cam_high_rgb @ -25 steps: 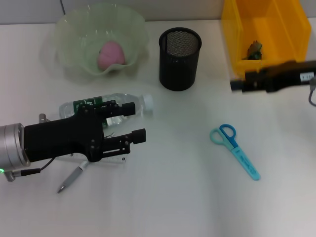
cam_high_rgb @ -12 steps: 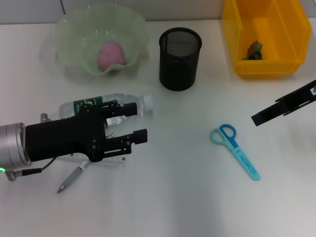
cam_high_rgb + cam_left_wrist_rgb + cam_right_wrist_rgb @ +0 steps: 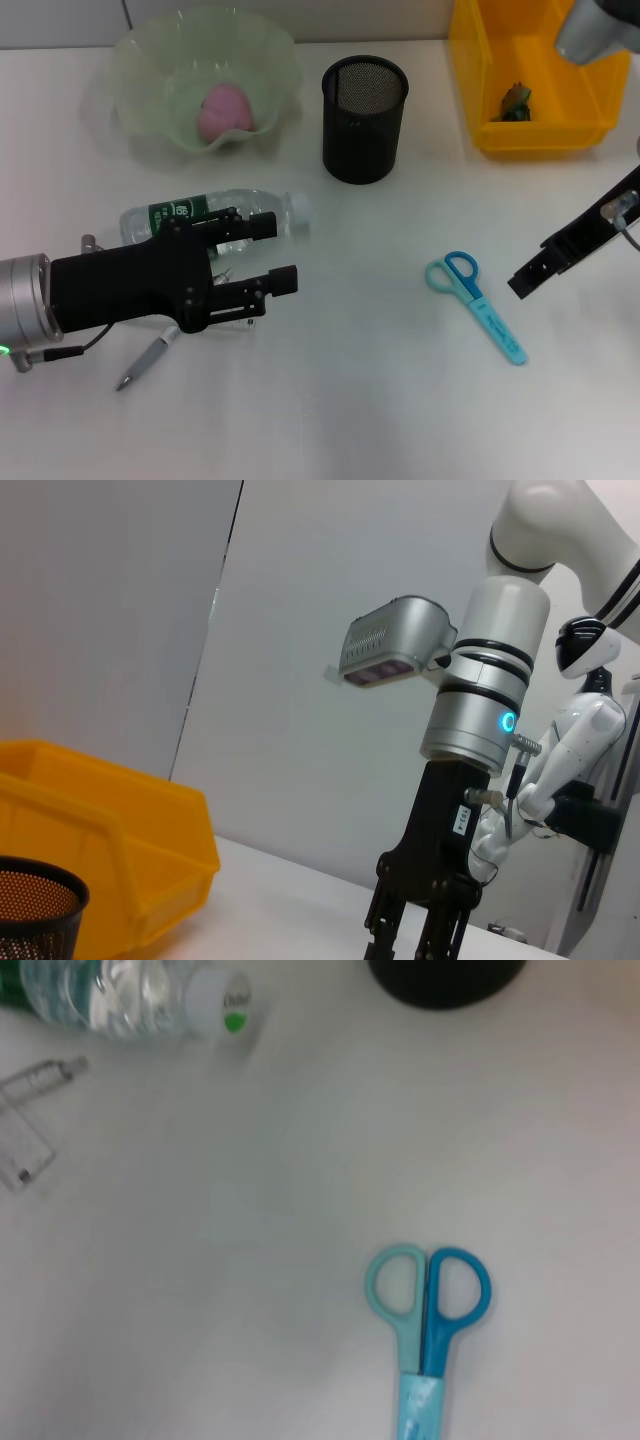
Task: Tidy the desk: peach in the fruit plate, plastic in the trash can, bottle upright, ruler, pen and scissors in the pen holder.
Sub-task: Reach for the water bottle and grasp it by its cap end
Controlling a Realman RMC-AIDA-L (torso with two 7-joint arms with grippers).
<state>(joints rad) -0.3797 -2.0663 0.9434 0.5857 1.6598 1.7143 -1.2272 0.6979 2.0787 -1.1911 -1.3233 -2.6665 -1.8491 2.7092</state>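
Scissors flat nr right hand, fingers unclear; left hand apart.

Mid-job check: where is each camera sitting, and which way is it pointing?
Head: above the desk, looking down; left gripper by the lying bottle, right gripper near the scissors.
Left wrist: low, looking across at the right arm.
Right wrist: straight down; no robot parts.
Shared: scissors and bottle, head and right wrist.

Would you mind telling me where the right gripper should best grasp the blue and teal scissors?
Probably from above, across the narrow closed blade sheath just below the handle loops: the blue and teal scissors lie flat and shut on the table, with the right gripper beside them.
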